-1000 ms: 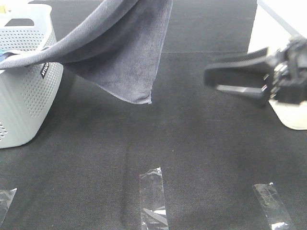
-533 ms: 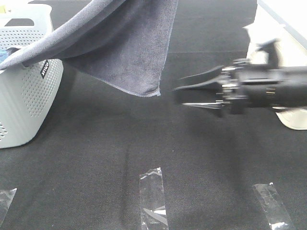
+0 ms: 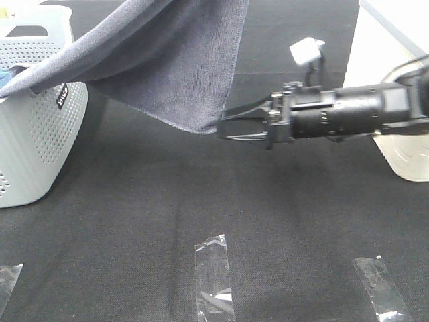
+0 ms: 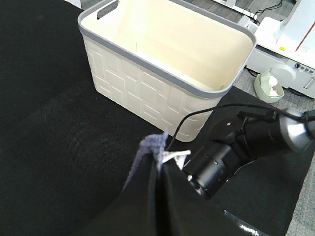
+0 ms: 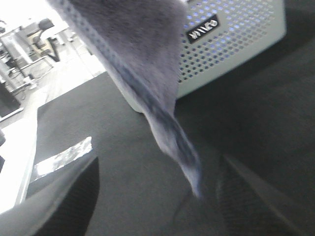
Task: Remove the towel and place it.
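The towel [image 3: 174, 60] is held up above the bench [image 3: 120, 221], with one end trailing into the white perforated basket [image 3: 40, 134]. A bunched edge of it is clamped in the left gripper [image 4: 160, 164], whose jaws are pressed together on the cloth. Its lowest corner hangs between the spread jaws of the right gripper [image 3: 224, 125]; whether they touch it cannot be told.

The right arm [image 3: 362, 113] reaches in level and nearly straight. Its right gripper [image 3: 224, 125] leads with the jaws spread wide, nothing pinched, and a hanging corner of the towel [image 3: 181, 60] sits in the gap between them. The left gripper [image 4: 160, 167] points more level than down, with its jaws pressed tight together on a bunched fold of that towel.
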`<state>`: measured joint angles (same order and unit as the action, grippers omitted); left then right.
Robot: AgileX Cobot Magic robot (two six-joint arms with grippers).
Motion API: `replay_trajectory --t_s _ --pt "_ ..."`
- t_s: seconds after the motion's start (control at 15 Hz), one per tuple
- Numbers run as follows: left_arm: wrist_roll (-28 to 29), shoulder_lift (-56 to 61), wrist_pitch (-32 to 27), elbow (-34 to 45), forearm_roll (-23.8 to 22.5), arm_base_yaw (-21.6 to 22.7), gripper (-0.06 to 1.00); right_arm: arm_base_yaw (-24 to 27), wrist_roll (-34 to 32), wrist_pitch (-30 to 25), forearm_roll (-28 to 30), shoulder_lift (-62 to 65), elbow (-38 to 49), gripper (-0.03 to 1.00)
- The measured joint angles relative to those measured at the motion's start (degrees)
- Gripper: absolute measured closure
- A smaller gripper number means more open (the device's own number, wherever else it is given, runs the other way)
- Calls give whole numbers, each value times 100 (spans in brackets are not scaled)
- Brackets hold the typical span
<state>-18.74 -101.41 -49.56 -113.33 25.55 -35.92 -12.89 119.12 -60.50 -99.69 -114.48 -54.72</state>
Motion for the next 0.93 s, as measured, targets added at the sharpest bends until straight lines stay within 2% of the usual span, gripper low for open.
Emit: replay_trajectory --t_s 0.2,0.33,0.53,0.87,0.93 --pt "0 0 0 0 0 0 94 -338 -109 0 0 -126 -246 31" --pt "0 0 6 0 0 0 94 -384 -321 -109 0 -126 -286 33" --pt "0 0 195 0 -40 0 94 -384 -590 -206 0 -126 -292 52" --pt "-11 0 470 0 -172 0 94 -384 -602 -653 0 -126 -292 87" --pt "-11 0 470 0 -172 0 94 -384 -602 -653 0 -126 -292 87"
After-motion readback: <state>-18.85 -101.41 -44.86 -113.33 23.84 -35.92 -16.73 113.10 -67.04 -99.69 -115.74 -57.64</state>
